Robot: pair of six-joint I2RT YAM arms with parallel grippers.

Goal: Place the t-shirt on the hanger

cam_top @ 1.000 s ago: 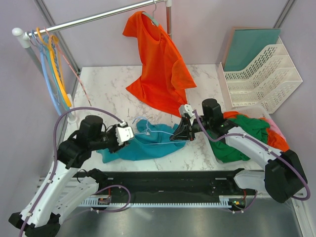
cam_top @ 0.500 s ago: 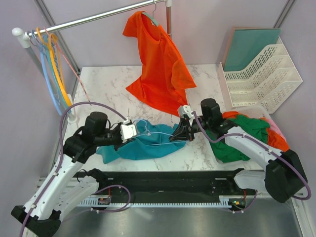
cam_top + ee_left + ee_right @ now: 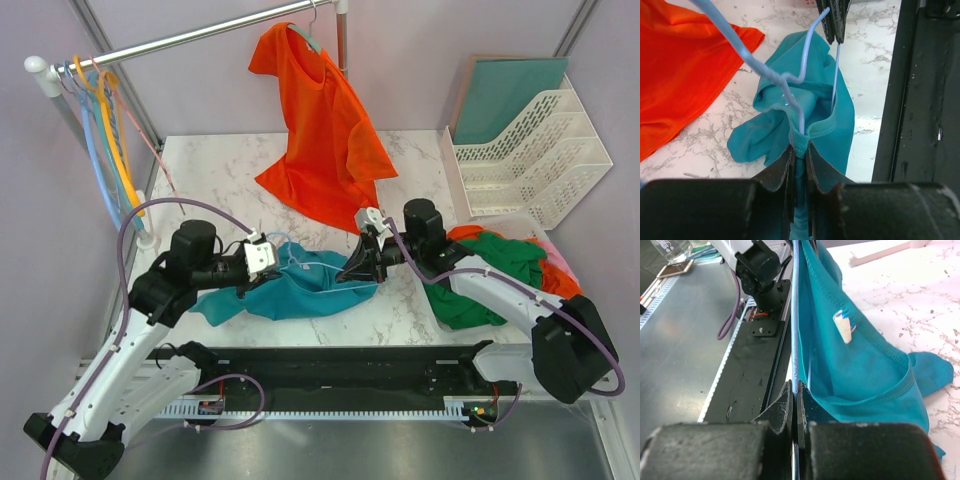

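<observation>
Left gripper [image 3: 799,150] is pinched shut on the t-shirt [image 3: 842,130] collar where the hanger [image 3: 795,315] wire enters. Right gripper [image 3: 795,400] is clamped on the hanger's other end. Its long axis runs between the 2 grippers, with the shirt bunched on the table [image 3: 220,180] below. White tray rack [image 3: 530,160]: can't tell contents.

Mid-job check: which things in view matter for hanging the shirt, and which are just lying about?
In the job: teal t-shirt, pale-blue hanger, left tool clamping the shirt's collar, right tool clamping the hanger wire.
Lying about: orange t-shirt, green garment, white tray rack, spare hangers on the rail.
</observation>
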